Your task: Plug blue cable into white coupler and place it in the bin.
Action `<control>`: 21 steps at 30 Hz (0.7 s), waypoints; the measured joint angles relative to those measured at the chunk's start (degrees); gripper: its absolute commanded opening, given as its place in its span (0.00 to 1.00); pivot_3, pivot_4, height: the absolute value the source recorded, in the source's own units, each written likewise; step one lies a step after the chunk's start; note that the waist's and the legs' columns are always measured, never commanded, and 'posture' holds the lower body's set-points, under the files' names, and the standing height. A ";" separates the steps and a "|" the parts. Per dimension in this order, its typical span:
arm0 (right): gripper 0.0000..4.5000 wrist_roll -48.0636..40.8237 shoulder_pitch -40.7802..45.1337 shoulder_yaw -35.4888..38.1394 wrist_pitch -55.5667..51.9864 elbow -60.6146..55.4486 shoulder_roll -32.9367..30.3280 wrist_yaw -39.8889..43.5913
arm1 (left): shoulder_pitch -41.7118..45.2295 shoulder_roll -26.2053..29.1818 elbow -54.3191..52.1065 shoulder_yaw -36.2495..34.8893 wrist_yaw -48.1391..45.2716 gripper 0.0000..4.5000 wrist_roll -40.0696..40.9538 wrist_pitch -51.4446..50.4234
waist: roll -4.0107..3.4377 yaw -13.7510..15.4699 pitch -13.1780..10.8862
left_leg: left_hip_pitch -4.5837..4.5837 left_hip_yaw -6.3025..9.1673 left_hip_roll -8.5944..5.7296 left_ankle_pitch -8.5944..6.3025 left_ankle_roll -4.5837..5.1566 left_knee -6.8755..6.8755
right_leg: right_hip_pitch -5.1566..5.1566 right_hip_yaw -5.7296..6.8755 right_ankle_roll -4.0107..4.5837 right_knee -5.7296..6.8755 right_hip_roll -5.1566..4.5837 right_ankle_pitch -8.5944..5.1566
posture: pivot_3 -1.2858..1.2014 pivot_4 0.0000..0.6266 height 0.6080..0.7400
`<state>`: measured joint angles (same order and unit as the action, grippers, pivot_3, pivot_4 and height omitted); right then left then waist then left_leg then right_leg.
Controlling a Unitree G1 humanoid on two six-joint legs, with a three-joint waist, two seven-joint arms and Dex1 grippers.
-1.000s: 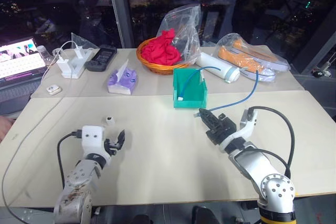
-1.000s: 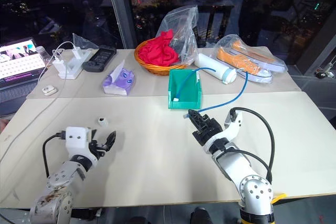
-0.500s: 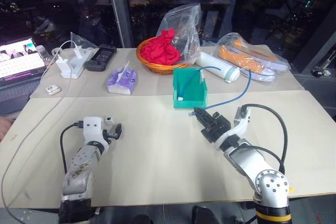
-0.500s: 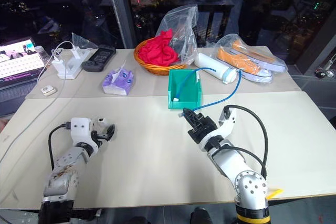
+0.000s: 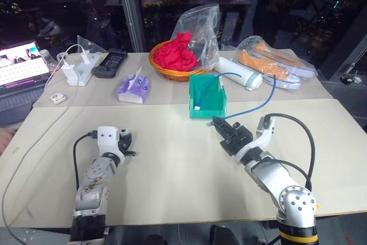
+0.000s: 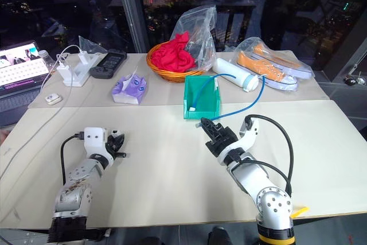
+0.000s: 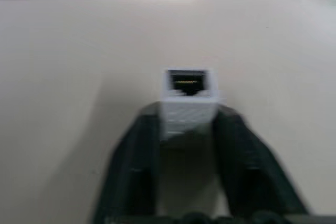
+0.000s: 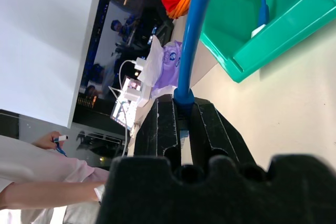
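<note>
Between the two black fingers (image 7: 136,166) of the left gripper (image 7: 188,129), the white coupler (image 7: 188,100) is sitting clamped, its dark socket facing away over bare table (image 7: 63,66). The left wrist view is showing that socket; the head views are giving only a small pale block at the left gripper (image 5: 123,142), low on the near left of the table.

Right of centre, the right gripper (image 5: 221,125) is pinching the blue cable (image 5: 261,102) near its plug, fingers closed narrow on it. The right wrist view is showing the cable (image 8: 191,35) rising out between the fingers toward the bin (image 8: 294,19). The cable is arching back past the white cylinder roll (image 5: 238,73), and its far end is lying inside the bin (image 5: 215,109).

Open tabletop is lying between the grippers, which are well apart. The plug is poking out past the right fingertips. A person's arm (image 8: 31,195) is partly cut off.
</note>
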<state>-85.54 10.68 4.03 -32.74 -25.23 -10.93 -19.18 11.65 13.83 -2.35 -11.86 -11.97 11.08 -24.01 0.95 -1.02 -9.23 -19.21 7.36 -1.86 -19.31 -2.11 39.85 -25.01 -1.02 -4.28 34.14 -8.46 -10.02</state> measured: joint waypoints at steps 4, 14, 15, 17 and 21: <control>0.00 0.44 0.00 -0.01 0.00 0.00 0.12 -0.05 | 0.18 0.14 -0.18 0.38 -0.01 0.15 0.00 -0.43 | 0.00 0.01 0.00 | 0.00 0.00 0.00 0.00 0.01 0.00 | 0.00 0.00 0.00 0.00 0.00 0.00 | 0.52 0.24 0.87; 0.00 8.06 0.05 -1.05 -0.16 -1.50 -2.10 0.42 | 4.12 1.88 -4.42 11.36 -13.64 0.15 0.21 9.30 | 0.00 0.20 0.00 | -0.08 -0.02 0.00 0.12 -0.21 0.00 | -0.01 0.00 -0.01 -0.01 0.00 0.01 | 0.52 0.24 0.87; 0.00 9.28 0.11 -1.18 -0.16 -1.87 -2.17 0.53 | 4.50 1.67 -5.02 13.73 -16.15 0.15 0.40 10.40 | -0.01 0.14 0.01 | -0.07 -0.03 0.00 0.11 -0.21 -0.01 | 0.00 0.00 -0.01 -0.01 0.00 0.01 | 0.52 0.24 0.87; 0.00 12.51 0.10 -1.21 -0.13 -3.02 -2.30 0.75 | 4.35 1.13 -4.49 19.26 -20.95 0.15 0.27 11.87 | -0.04 -0.19 0.03 | -0.08 -0.06 0.00 0.10 -0.19 -0.02 | 0.01 -0.01 -0.01 0.00 0.00 0.01 | 0.52 0.24 0.87; 0.00 14.58 -1.26 -0.50 -0.06 -6.02 -2.65 1.20 | 3.74 1.67 1.05 27.22 -27.55 0.15 -2.14 14.74 | -0.05 -0.84 0.03 | -0.07 -0.05 0.01 -0.02 0.03 -0.05 | -0.01 -0.01 -0.01 0.00 0.00 0.00 | 0.52 0.24 0.87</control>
<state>-70.96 9.42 3.53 -32.80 -31.25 -13.58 -17.98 15.39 15.50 -1.30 15.36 -39.52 8.94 -9.27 0.91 -1.86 -9.21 -19.29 7.31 -1.85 -19.33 -2.08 39.80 -25.02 -1.03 -4.29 34.14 -8.46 -10.01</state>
